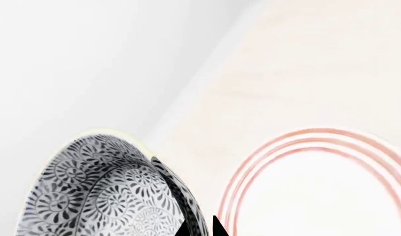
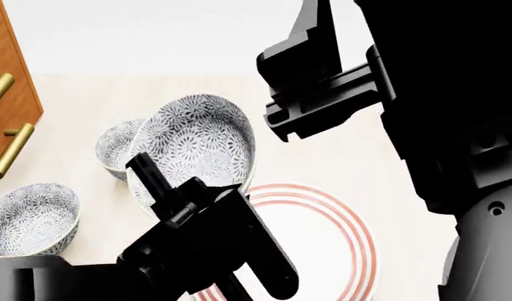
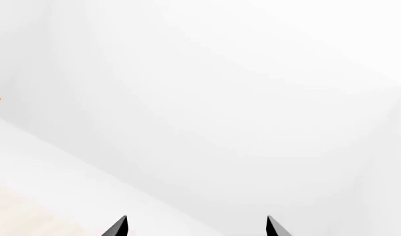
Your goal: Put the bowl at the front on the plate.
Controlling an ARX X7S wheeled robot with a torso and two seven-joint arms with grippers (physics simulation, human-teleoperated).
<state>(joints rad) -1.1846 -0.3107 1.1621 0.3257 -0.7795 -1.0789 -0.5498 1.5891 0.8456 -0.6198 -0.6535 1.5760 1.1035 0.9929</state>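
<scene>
The bowl [image 2: 197,141], white with a dense blue-grey floral pattern, hangs tilted above the table, just beyond the far left rim of the plate [image 2: 323,241]. My left gripper [image 1: 200,228] is shut on the bowl's [image 1: 102,191] rim wall, one fingertip inside and one outside. In the left wrist view the plate [image 1: 318,196], white with thin red rings, lies right beside the held bowl. My right gripper [image 3: 197,227] is open with nothing between its fingers and points at a blank white wall. In the head view the right arm [image 2: 323,81] is raised at the upper right.
Two look-alike patterned bowls stand on the pale table, one [image 2: 115,145] partly behind the held bowl and one [image 2: 30,216] at the near left. A wooden cabinet [image 2: 9,94] with brass handles borders the left side.
</scene>
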